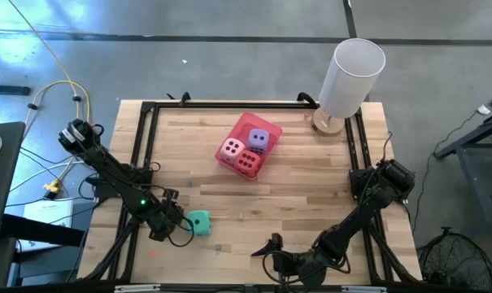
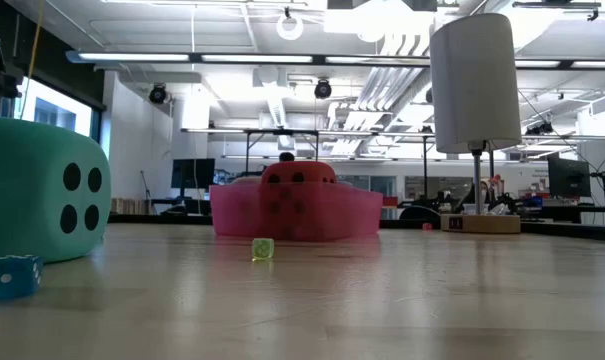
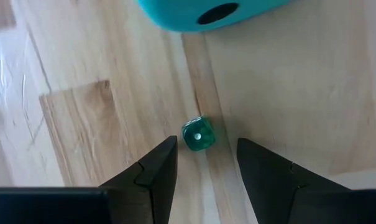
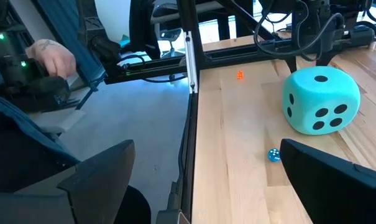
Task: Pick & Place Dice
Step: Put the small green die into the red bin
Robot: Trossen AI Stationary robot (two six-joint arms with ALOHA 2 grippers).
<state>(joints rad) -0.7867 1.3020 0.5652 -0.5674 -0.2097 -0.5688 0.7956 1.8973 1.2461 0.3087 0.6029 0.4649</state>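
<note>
The teal green die (image 1: 198, 221) rests on the wood table near the left front, also in the low view (image 2: 42, 190) and the right wrist view (image 4: 320, 101). My left gripper (image 1: 172, 228) points down just left of it, open; its fingertips (image 3: 206, 146) stand on either side of a tiny green die (image 3: 198, 135) on the table, touching nothing. The pale pink die (image 1: 230, 149), purple die (image 1: 259, 140) and red die (image 1: 246, 162) sit in the pink tray (image 1: 247, 122). My right gripper (image 4: 219, 186) waits open at the near edge (image 1: 272, 248).
A white cylinder on a wooden base (image 1: 351, 69) stands at the far right corner. A tiny blue die (image 4: 273, 155), a tiny orange one (image 4: 239, 75) and a tiny yellow-green one (image 2: 263, 249) lie on the table. A person's hand (image 4: 51, 59) shows beyond the table's near edge.
</note>
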